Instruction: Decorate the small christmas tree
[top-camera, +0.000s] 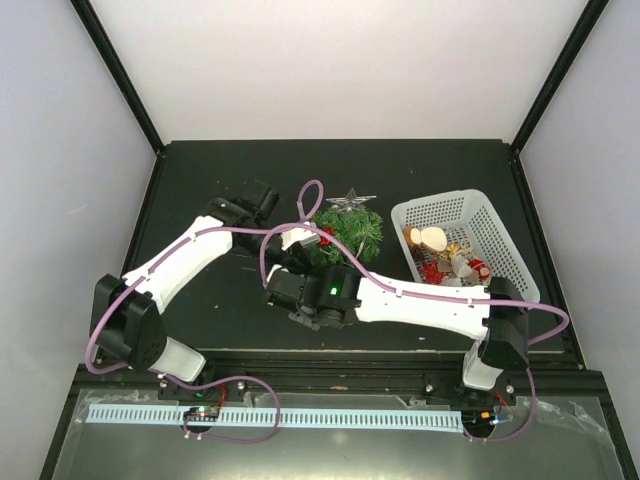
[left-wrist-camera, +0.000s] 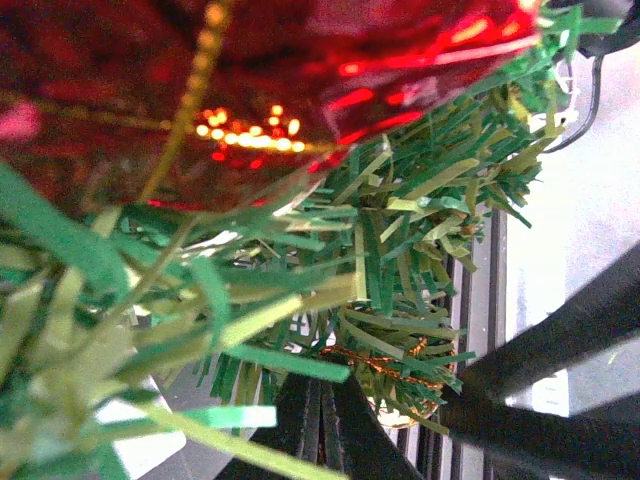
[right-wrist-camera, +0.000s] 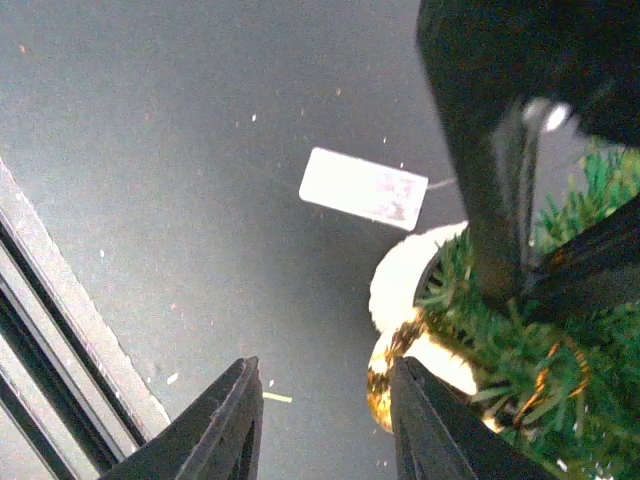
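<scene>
From above, I am reaching both arms in toward the small christmas tree (top-camera: 349, 232), which is standing mid-table just left of the white basket (top-camera: 505, 238). A silver star (top-camera: 349, 201) is sitting at the tree's far side. My left gripper (top-camera: 318, 237) is lying at the tree's left edge, right against a red ornament (top-camera: 326, 236) among the needles; from here I cannot make out its fingertips. My right gripper (top-camera: 303, 318) is hanging low at the near-left side of the tree, pointing away from the basket. The basket is holding a jumble of ornaments — a cream ball, bits of red and gold.

Through my left wrist camera, I am pressed so close to the tree (left-wrist-camera: 400, 260) that green needles are filling most of the view. The shiny red ornament (left-wrist-camera: 300, 70) with a gold thread across it is looming at the top, blurred. My own dark fingers are showing, and my jaws are fully closed; whether anything is caught between them I cannot tell.

Through my right wrist camera, my gripper (right-wrist-camera: 325, 410) is holding its jaws partly apart over bare black table (right-wrist-camera: 180, 180), with nothing between them. The tree's cream pot (right-wrist-camera: 400, 290) is lying just right of my right finger, green branches (right-wrist-camera: 520, 380) and a gold trim beside it — a small white tag (right-wrist-camera: 363, 187) is resting on the table further off
</scene>
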